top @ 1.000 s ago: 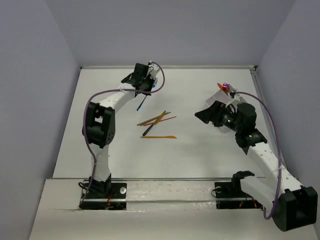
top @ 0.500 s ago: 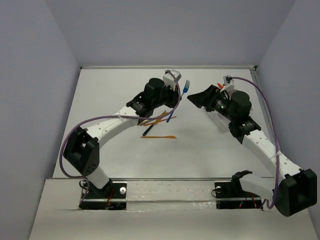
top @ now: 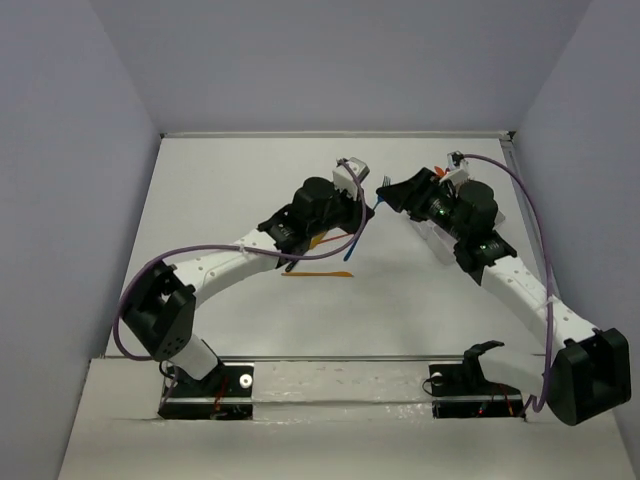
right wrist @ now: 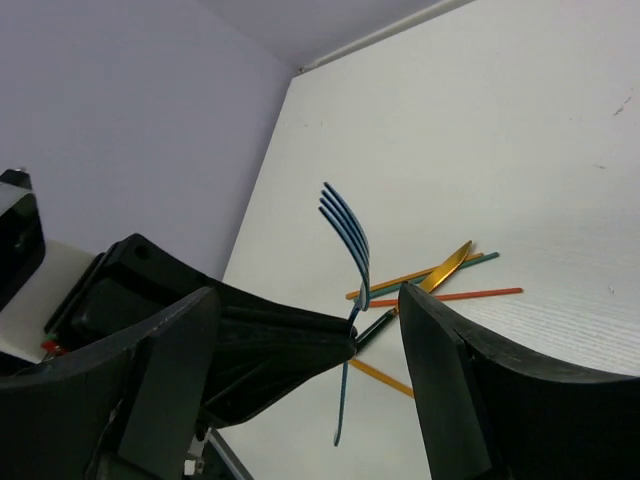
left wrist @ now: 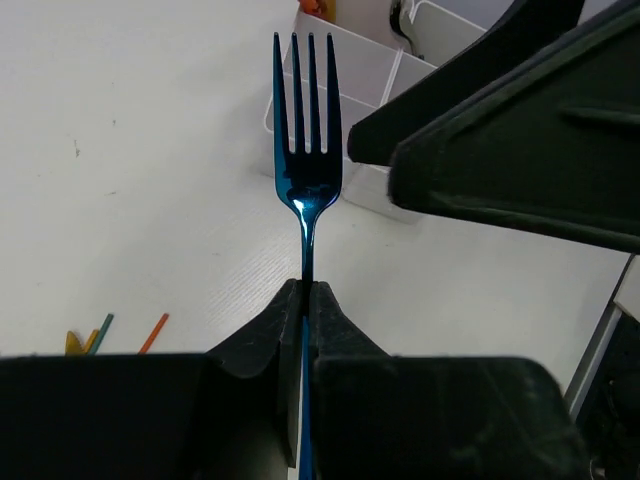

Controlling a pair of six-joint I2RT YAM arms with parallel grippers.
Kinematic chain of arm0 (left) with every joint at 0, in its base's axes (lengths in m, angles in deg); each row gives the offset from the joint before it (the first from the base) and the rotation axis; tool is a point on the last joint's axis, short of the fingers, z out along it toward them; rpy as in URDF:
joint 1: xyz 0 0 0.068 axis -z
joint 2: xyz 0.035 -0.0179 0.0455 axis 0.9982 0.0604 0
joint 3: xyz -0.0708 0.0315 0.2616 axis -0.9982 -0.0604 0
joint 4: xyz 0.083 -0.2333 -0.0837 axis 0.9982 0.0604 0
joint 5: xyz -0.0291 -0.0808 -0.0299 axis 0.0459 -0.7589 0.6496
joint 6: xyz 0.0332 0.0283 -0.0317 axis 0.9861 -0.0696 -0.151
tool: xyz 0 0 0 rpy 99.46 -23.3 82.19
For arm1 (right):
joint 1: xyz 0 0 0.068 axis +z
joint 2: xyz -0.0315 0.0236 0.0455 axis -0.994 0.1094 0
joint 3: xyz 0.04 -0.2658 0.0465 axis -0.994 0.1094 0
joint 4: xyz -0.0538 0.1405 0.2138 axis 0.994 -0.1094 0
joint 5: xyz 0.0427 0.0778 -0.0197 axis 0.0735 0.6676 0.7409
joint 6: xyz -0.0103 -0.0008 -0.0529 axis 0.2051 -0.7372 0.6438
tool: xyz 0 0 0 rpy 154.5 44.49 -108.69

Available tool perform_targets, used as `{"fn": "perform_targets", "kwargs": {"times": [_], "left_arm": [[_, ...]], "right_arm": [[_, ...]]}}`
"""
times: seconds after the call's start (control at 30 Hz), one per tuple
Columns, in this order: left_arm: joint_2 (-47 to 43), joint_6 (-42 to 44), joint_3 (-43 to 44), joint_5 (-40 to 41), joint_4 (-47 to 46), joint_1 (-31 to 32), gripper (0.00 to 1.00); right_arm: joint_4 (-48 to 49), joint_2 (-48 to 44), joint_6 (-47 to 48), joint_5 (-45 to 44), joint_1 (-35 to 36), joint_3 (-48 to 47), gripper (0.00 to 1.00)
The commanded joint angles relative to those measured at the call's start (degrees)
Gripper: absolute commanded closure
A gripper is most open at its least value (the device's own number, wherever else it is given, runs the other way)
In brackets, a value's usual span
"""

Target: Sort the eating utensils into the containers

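My left gripper (top: 366,210) is shut on the handle of a blue fork (left wrist: 307,150) and holds it above the table, tines up. In the left wrist view its jaws (left wrist: 305,292) pinch the handle, and the clear divided container (left wrist: 370,80) lies just beyond the tines. My right gripper (top: 392,195) is open and empty. In the right wrist view (right wrist: 308,300) its fingers stand either side of the left gripper's tip and the blue fork (right wrist: 350,235). The right arm hides most of the container (top: 432,232) from above.
Several loose utensils lie in a pile (right wrist: 440,280) at the table's middle, among them a yellow knife (right wrist: 450,265) and an orange one (top: 315,273). An orange-red piece (left wrist: 318,8) stands in the container. The right gripper's finger (left wrist: 500,140) looms close beside the fork.
My left arm has carried the blue fork from the back left to the middle, up to the right gripper. My right gripper has swung left and back to meet it.
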Motion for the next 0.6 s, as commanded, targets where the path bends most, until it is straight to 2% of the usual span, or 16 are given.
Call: {"fn": "perform_targets", "kwargs": {"times": [0.0,0.07,0.2,0.23,0.27,0.5,0.57], "left_arm": [[-3.4,-1.2,-0.8,-0.1,-6.8,1.1,1.0],[-3.8,-1.1,-0.7,-0.1,-7.3,1.7,1.0],[-4.3,-1.1,-0.8,-0.7,-7.8,2.2,1.0],[-4.5,-1.0,-0.8,-0.7,-8.0,2.2,1.0],[-4.7,-1.0,-0.9,-0.7,-8.2,2.2,1.0],[-5.4,-1.3,-1.6,0.4,-10.7,3.9,1.0],[-5.5,-1.2,-1.8,0.7,-11.5,3.9,1.0]], "right_arm": [[3.2,1.4,-0.4,-0.6,0.7,0.5,0.23],[3.6,1.6,-0.4,-1.2,0.7,0.5,0.24],[4.1,2.3,-0.7,-1.7,0.7,0.7,0.34],[4.4,2.6,-0.8,-1.5,1.3,0.7,0.41],[4.4,2.9,-0.8,-1.5,1.3,0.6,0.43],[4.3,3.9,-1.0,-2.1,2.3,0.9,0.52],[4.6,3.9,-1.1,-2.5,2.8,1.2,0.59]]}}
